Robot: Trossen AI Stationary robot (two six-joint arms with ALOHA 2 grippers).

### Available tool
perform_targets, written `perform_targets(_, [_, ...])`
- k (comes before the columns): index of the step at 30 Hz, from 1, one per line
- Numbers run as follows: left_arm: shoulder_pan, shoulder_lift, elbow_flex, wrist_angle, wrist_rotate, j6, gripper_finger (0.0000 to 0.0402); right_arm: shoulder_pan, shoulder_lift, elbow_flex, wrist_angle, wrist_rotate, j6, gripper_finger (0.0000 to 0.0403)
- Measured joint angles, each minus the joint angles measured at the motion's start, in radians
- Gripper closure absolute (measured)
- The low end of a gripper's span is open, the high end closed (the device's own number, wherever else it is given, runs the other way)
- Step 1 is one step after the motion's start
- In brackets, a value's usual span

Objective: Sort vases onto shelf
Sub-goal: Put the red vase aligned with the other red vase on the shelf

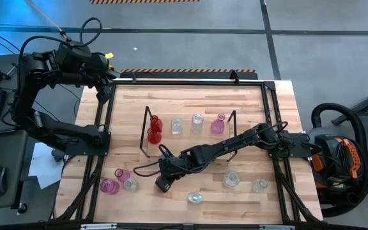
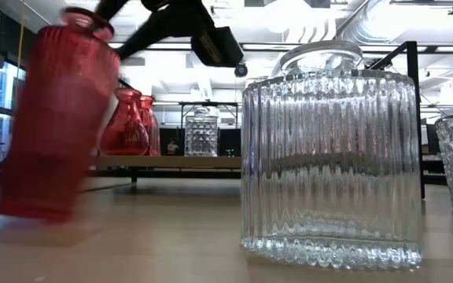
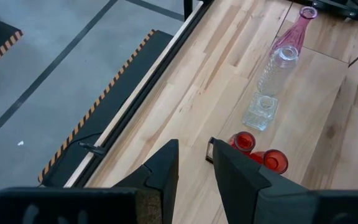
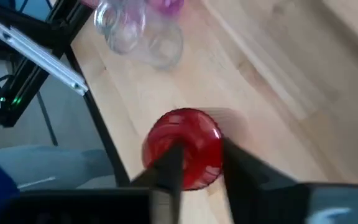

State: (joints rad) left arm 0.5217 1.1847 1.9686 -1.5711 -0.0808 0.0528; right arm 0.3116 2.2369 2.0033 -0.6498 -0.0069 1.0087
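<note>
Right gripper (image 4: 197,163) holds a red vase (image 4: 184,146) over the bench (image 1: 190,102); left gripper (image 3: 194,165) narrowly open at the far-left corner.

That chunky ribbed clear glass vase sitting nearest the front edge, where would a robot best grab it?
Probably by its short neck, coming straight down from above. The ribbed clear vase stands upright. Its body looks too wide to span easily, while the neck under the rim is narrower.
</note>
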Motion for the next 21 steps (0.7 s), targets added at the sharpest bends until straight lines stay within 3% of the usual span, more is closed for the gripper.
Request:
perform_targets(4, [0.000, 0.000, 0.000, 0.000, 0.000, 0.000, 0.0312, -0.002, 0.006, -0.002, -0.008, 0.015, -0.047, 0.0394])
perform_targets(21, [0.000, 0.000, 0.000, 0.000, 0.000, 0.003, 0.0312, -0.010, 0.004, -0.002, 0.057, -0.006, -0.032, 0.0400])
